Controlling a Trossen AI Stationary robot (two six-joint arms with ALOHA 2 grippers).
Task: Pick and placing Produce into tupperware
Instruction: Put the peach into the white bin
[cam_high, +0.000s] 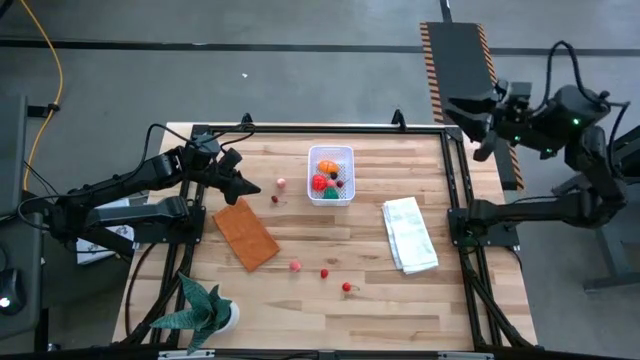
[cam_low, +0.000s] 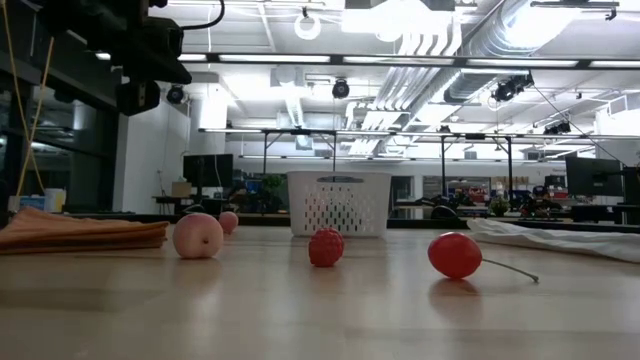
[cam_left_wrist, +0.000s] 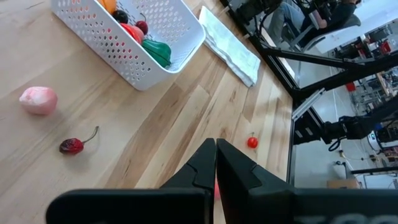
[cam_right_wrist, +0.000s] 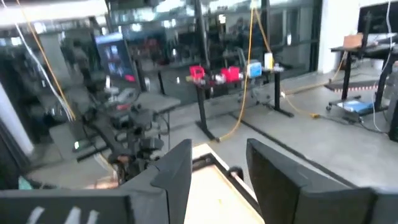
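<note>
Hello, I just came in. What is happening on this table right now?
The robot is sorting toy produce into a white perforated tub. Several pieces already lie inside it. The left gripper, shut and empty, hovers near a pink piece and a dark berry. Two red berries wait nearer the front edge. The right gripper is open and waits off the table's far right corner.

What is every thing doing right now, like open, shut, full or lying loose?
Left gripper: jaws shut, empty, above the table.
Right gripper: jaws open, empty, off the table's far right corner.
Tub: upright, lidless, holding some produce.
Pink piece: loose beside the tub.
Dark cherry: loose on the table.
Cloth: folded, flat.
</note>
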